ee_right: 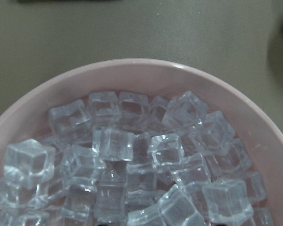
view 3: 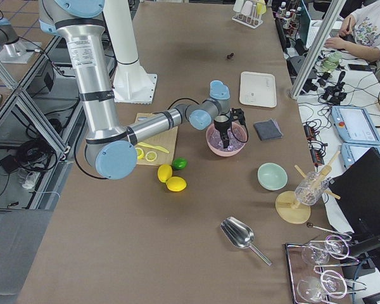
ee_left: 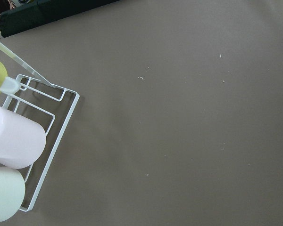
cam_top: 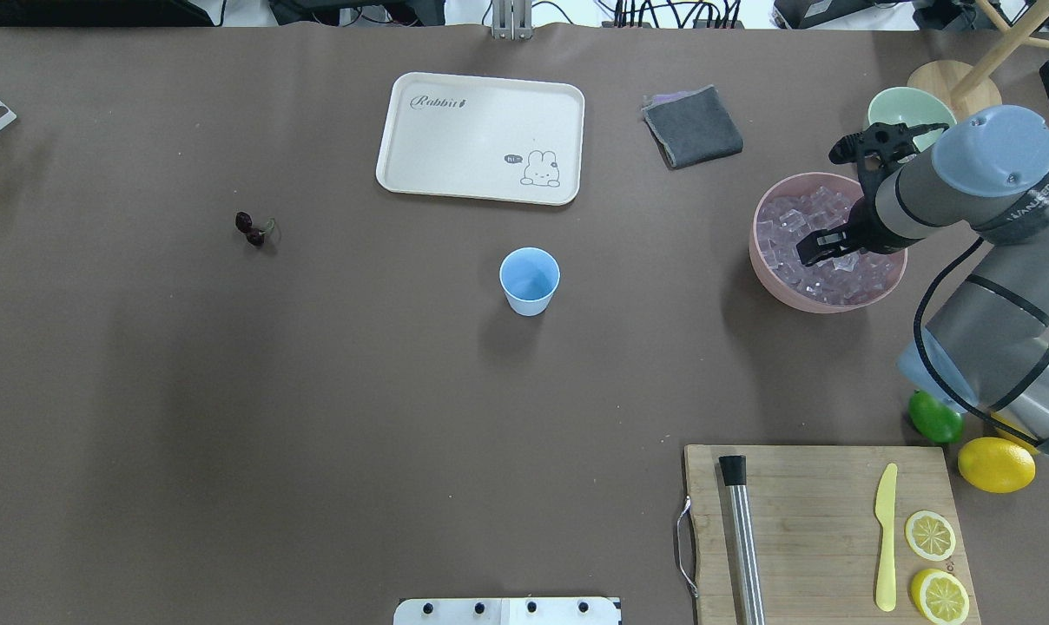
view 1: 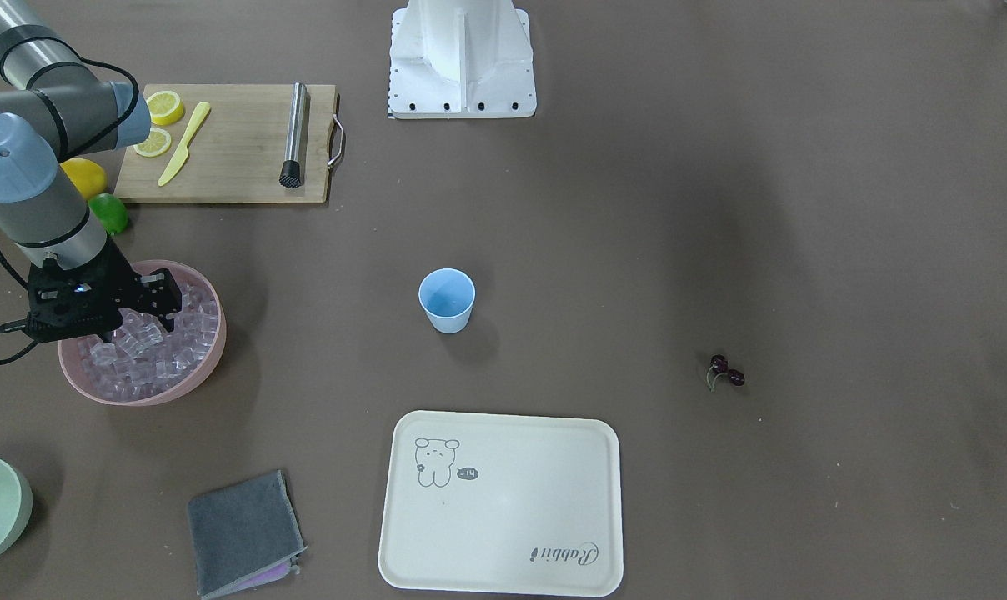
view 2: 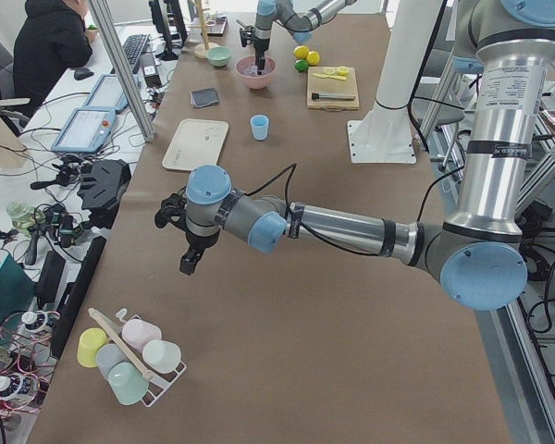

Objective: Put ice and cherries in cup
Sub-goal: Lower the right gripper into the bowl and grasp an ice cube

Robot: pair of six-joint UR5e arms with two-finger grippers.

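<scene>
Status: no part of the task is complete. The cup (view 1: 447, 298) stands upright at the middle of the tabletop (view 1: 637, 250), and its inside appears bare, with no ice and no fruit.

Ice: all the ice (ee_right: 132, 169) that shows lies heaped in the pink bowl (view 1: 212, 350), well apart from the cup on the robot's right side. The right pincer (view 1: 128, 327) is lowered into the heap, tips among the cubes. It is wide and not gripping a cube; whether it is starting to close cannot be told. Judged step in hand: first pick of an ice cube.

Cherries: the cherries (view 1: 727, 371) lie on the bare tabletop, well apart from the cup on the robot's left side, with nothing touching them.

Left arm: the left pincer (view 2: 192, 259) hangs above the tabletop far from the cup, near a wire rack (ee_left: 42, 136) of tumblers at the table's end. Its opening cannot be told.

Left to do:
1. Lift ice from the bowl and release it in the cup.
2. Grasp the cherries and carry them to the cup.
</scene>
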